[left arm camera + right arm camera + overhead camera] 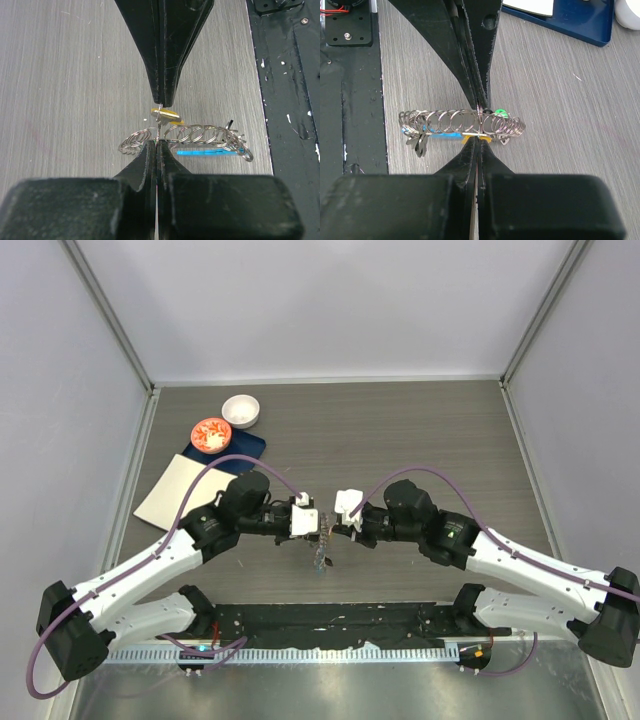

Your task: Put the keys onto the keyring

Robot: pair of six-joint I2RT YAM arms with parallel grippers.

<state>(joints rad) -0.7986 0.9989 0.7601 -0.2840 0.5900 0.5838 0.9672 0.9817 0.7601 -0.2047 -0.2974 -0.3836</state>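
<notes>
Grey wood-grain table (430,440), white walls on three sides. Left arm (160,558) and right arm (520,565) tip to tip over its middle, masking the grasp from above. Far left: one white sheet (180,490), one dark blue mat (245,448) touching it, one white bowl (240,410), one red-patterned dish (211,434) at the mat's far edge. Left gripper (156,146): fingers pressed flat together on one coil of the keyring (192,133), between the two grippers; not touching the table. Right gripper (479,144): fingers likewise closed, pinching the yellow-tagged key (469,136) just beside that coil. One blue plastic piece (442,135) along the loop. One green tag (500,112). Dark key heads (420,145) bunched at one end, overlapping, number unclear.
</notes>
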